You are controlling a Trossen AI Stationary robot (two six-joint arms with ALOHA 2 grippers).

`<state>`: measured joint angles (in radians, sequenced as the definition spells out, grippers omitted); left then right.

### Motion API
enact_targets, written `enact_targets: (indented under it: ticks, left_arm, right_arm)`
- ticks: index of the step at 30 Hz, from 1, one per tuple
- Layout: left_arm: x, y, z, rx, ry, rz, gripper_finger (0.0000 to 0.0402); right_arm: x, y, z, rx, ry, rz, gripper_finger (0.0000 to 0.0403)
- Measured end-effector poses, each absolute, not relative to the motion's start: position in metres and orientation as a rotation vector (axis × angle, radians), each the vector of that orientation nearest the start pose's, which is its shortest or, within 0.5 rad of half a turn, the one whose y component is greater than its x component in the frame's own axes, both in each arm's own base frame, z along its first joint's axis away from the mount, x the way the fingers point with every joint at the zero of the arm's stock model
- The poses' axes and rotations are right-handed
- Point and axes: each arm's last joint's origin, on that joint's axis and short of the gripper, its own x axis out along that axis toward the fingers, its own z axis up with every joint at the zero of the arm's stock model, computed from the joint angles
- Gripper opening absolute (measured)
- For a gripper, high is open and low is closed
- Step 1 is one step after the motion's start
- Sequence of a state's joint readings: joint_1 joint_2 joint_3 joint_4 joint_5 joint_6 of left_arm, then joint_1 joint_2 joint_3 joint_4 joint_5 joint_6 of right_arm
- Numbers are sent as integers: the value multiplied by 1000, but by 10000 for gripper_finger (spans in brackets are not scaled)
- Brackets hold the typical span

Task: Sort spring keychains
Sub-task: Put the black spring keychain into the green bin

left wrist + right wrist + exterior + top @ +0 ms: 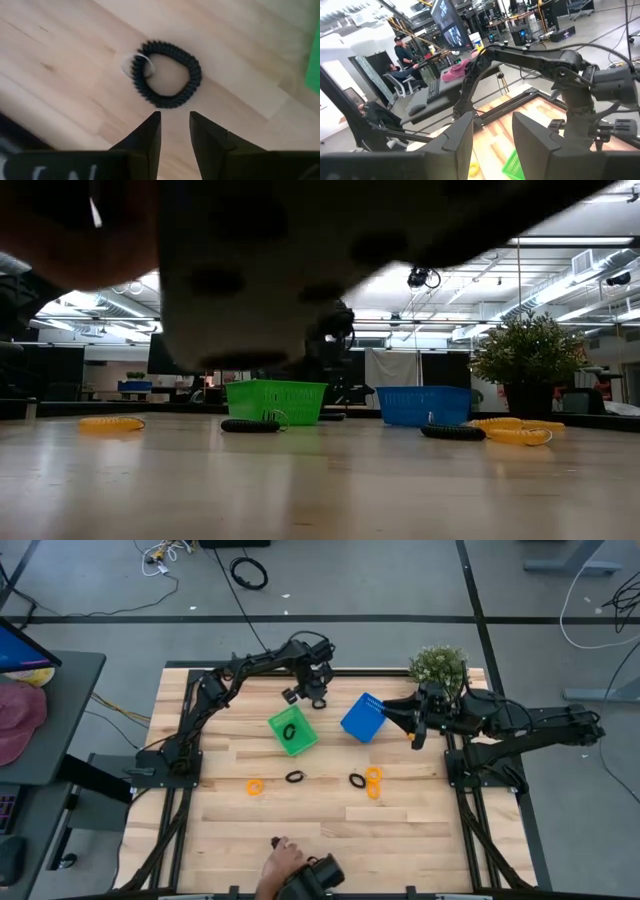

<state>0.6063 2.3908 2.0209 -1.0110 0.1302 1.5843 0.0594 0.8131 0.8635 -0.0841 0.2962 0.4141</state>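
A black spring keychain (192, 75) with a silver ring lies flat on the wood just beyond the fingertips of my left gripper (175, 116), which points down, narrowly open, with nothing between its fingers. This gripper (316, 697) hangs at the table's far side, beside the green basket (292, 730). That basket holds another black keychain (291, 733). The blue basket (363, 717) stands to its right. Three orange keychains (256, 786) (373, 782) and two black ones (294, 777) (357, 780) lie mid-table. My right gripper (413, 730) waits open, level, right of the blue basket.
A potted plant (438, 665) stands at the far right corner. A person's hand (283, 862) with a dark object reaches in at the near edge and blurs the top of the low view. Bare wood lies along the near half of the table (400, 830).
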Motion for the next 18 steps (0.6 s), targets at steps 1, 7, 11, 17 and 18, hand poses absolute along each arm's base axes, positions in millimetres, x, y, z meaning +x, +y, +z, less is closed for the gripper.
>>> enact_targets:
  ticks: [1,7,11,17,18]
  left_arm:
    - [398,272,152,822,1227,-668,107]
    - [403,269,143,828,1230,-673,108]
    - [403,269,143,830,1245,-670,104]
    - [405,266,143,863,1291,-660,85]
    - [405,266,143,867,1292,-661,82]
  right_arm:
    - [176,2,364,406,-17,-242,141]
    - [176,1,364,406,-19,-248,141]
    - [176,1,364,404,-19,-248,141]
    - [176,1,364,403,-19,-248,141]
    - [176,1,364,403,-19,-248,141]
